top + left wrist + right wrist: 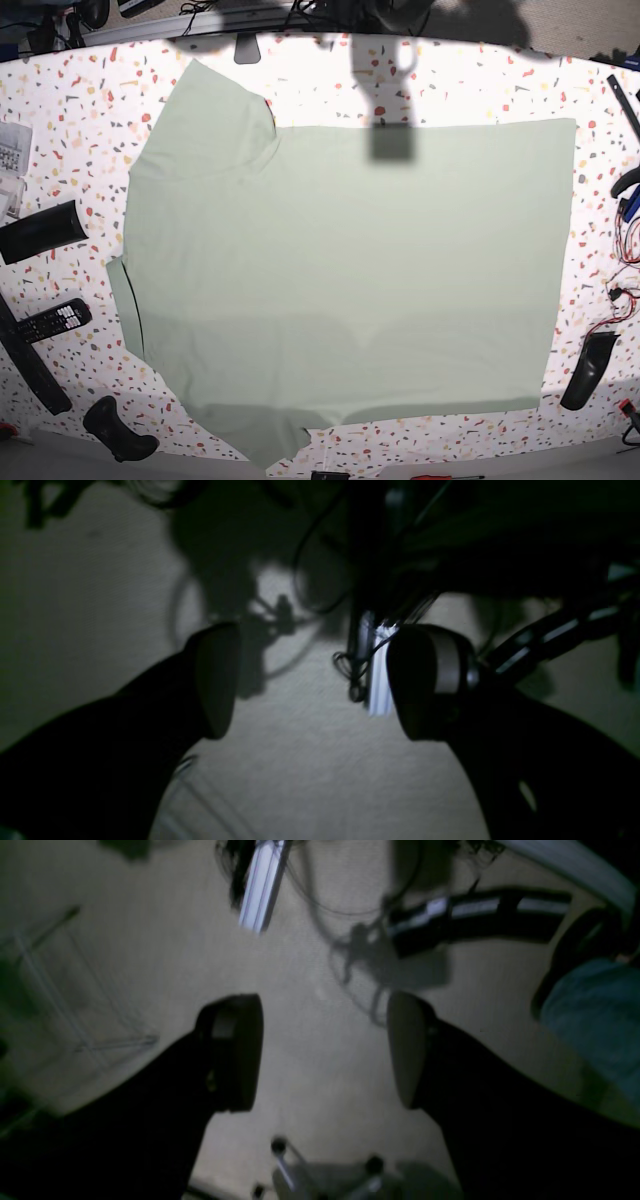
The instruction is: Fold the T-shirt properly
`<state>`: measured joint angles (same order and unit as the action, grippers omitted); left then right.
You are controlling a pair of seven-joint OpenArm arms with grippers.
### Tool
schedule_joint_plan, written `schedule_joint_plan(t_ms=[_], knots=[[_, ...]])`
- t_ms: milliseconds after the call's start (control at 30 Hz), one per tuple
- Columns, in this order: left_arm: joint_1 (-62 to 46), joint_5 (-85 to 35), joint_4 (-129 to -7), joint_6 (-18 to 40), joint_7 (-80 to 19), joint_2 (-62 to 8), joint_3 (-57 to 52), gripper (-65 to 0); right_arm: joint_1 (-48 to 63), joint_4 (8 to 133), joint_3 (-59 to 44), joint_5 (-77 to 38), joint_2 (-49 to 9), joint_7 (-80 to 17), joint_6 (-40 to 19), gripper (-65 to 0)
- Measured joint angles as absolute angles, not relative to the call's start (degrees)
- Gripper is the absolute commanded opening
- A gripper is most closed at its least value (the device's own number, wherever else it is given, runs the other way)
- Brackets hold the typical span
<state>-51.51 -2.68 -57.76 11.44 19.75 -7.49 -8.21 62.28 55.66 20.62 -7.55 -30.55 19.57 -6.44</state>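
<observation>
One garment: the T-shirt [350, 290] lies flat, covering most of the speckled surface [90, 110].
Sleeves: one at 11 o'clock, one at 7 o'clock.
Left end effector [310, 680]: fingers spread wide over carpeted floor, gripping nothing.
Right end effector [325, 1050]: likewise parted and empty.

Both grippers stood open, empty.
The left gripper [310, 680] held its dark fingers [215, 680] wide apart with nothing between them; the right gripper [325, 1050] likewise spread its fingers [235, 1055], gripping nothing, raised clear above the floor.
</observation>
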Motion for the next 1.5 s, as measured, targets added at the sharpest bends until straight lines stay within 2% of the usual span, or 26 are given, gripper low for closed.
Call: schedule_joint_plan(t_ms=[100,200,367,667,933,1100,1333,1500], knots=[[-55.6,-2.8,-63.2,11.7,20.0,-7.6,-8.2,-21.4,69.5,64.5,18.6,-7.5,-33.4,20.0,-5.9,-26.8],[-60.3,-9.1,-70.2,11.8,20.0,-7.4,-8.1,-21.4,74.3,72.5,15.7,-7.7,-33.9,20.5,-6.2,-26.8],[-66.2,-10.7,-81.7,11.2,19.3,-7.5,-8.5,-21.4,73.2,80.7,11.7,-7.5,-33.0,19.3,-7.5,-26.8],[-67.5,-10.7,-95.1,11.3,13.7,-7.5,-13.2,-21.4,73.6,94.0,4.0,-7.5,-32.9,19.5,-7.3,-26.8],[-67.3,-10.8,-103.3,11.2,13.2,-7.5,-14.3,-21.4,73.8,101.0,0.6,-7.5,-32.9,19.4,-7.5,-26.8],[-65.5,-10.7,-108.9,11.6,13.0,-7.5,-14.3,-21.4,68.6,102.1,1.0,-7.5,-32.9,19.3,-7.5,-26.8],[-57.6,-10.6,-113.3,11.9,13.2,-7.5,-14.3,-21.4,62.9,103.7,1.1,-7.5,-32.7,19.0,-7.7,-26.8],[-52.1,-10.6,-113.3,12.0,9.8,-7.5,-14.4,-21.4,59.3,105.1,1.1,-7.5,-32.7,18.9,-7.7,-26.8]])
